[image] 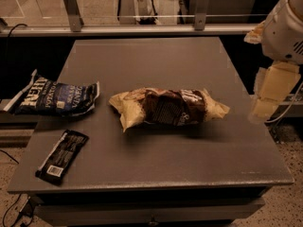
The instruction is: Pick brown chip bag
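Tan-ended, the brown chip bag [170,107] lies in the middle of the desk [156,60], the gripper [267,98] hanging beyond the desk's edge, well apart, open or closed I can't tell.

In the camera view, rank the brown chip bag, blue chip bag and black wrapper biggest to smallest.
1. brown chip bag
2. blue chip bag
3. black wrapper, though nearest the camera
The gripper hangs beyond the table's right edge.

brown chip bag [170,107] (flat), left of gripper [264,105]
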